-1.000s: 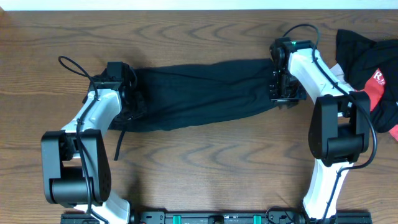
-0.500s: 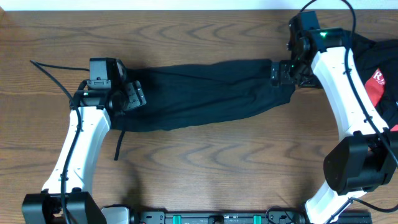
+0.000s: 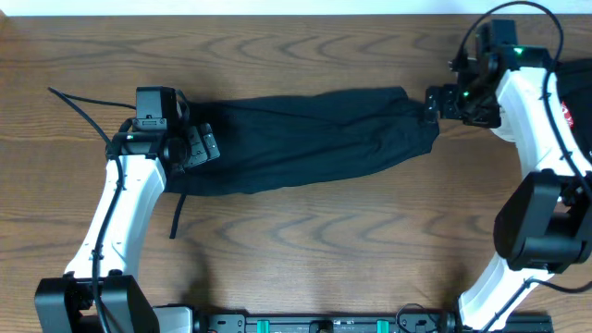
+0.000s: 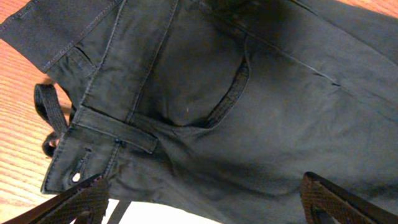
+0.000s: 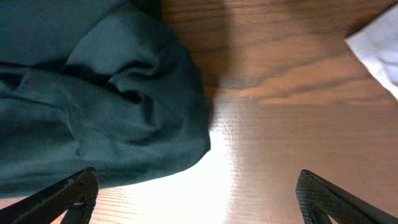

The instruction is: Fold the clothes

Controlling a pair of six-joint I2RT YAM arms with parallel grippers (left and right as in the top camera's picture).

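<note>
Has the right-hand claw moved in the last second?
Yes. The right gripper left the black trousers and backed rightward, nearer the table's far edge.

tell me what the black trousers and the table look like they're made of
The trousers: woven cloth, probably cotton twill, matte black, going by the stitched seams, belt loop and soft folds. The table: wood or wood-look laminate, brown with grain rings and a light sheen; I cannot tell which.

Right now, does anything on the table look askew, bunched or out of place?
Mildly. The clothes lie stretched out but slanted, their right end bunched into creases, and the drawstring cord trails loose onto the table. Nothing looks spilled or damaged.
</note>
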